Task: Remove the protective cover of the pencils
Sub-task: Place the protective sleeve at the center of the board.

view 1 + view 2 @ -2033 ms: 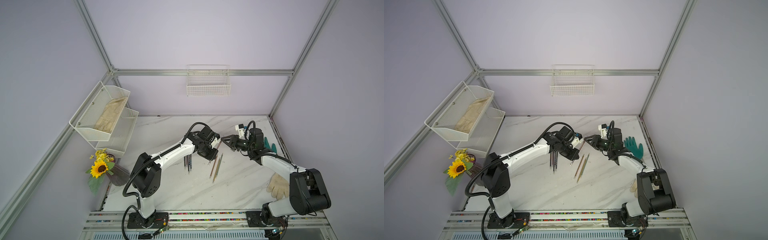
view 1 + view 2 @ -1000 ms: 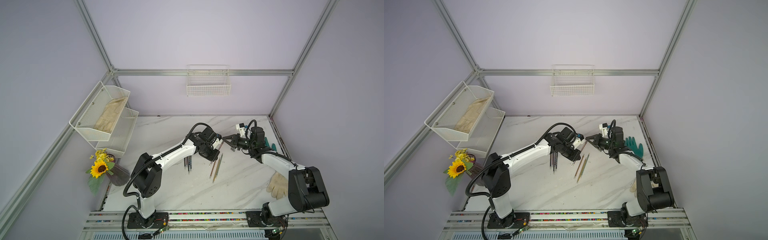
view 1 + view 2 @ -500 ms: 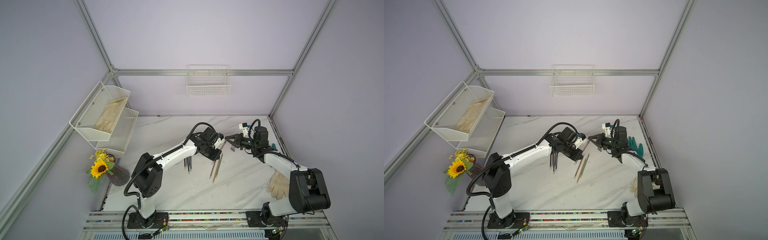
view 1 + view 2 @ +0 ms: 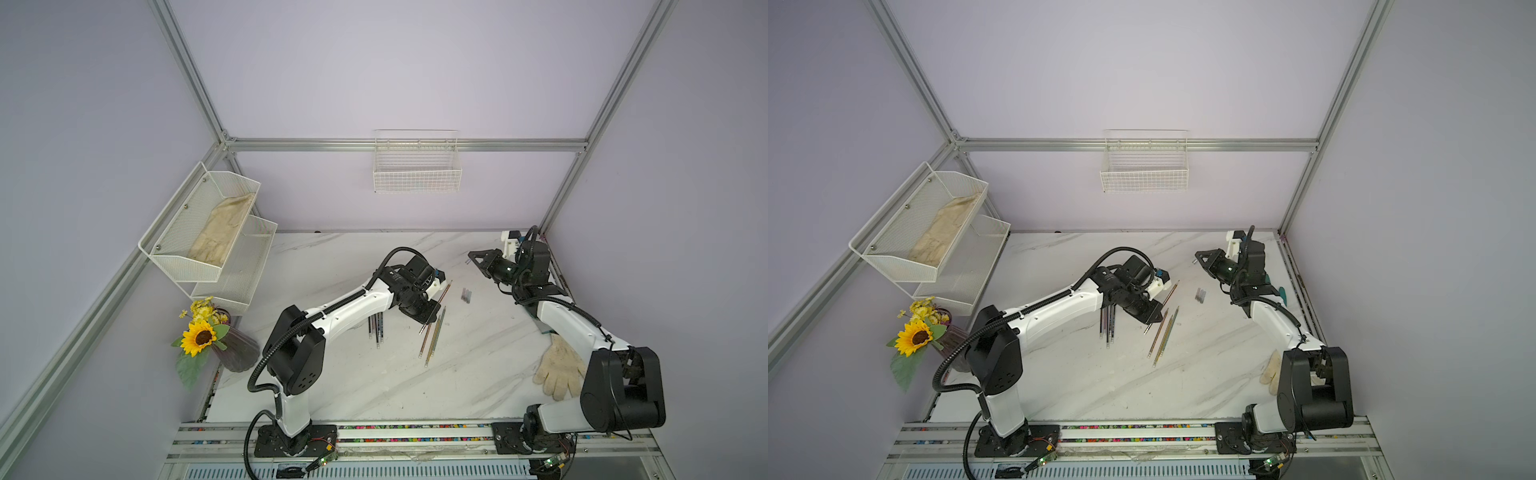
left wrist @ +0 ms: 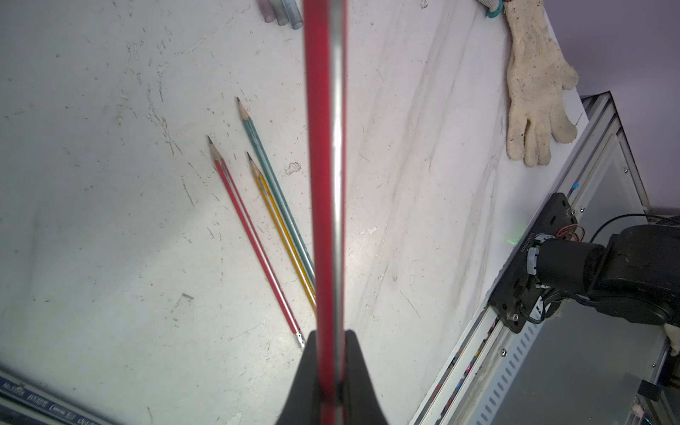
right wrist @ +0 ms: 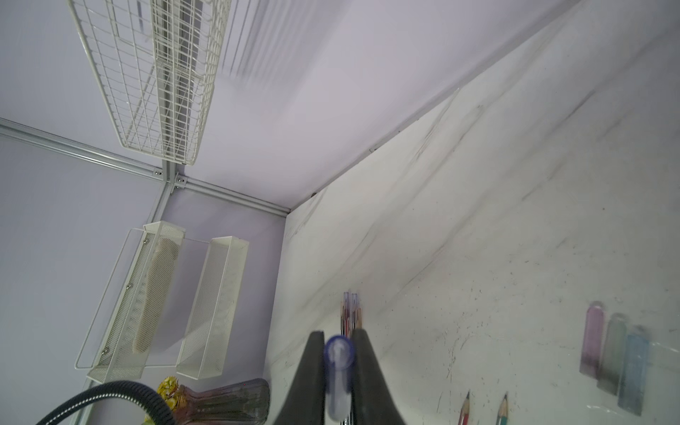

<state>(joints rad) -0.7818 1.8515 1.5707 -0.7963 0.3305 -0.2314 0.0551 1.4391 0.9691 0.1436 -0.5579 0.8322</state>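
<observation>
L gripper (image 5: 327,340) clamped thin red wooden pencil (image 5: 321,147); R gripper (image 4: 471,257), at its 1 o'clock in a top view, pinched translucent blue plastic cap (image 6: 339,368).

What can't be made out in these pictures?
- Red pencil in the left pincer: far end cut off by the left wrist view's edge.
- Cap in the right pincer: blurred in the right wrist view.
- Dark pencils: ends hidden under the left arm in both top views.

Caps (image 4: 466,295) lie on the table (image 4: 374,386) just right of the pencils (image 4: 432,338).
</observation>
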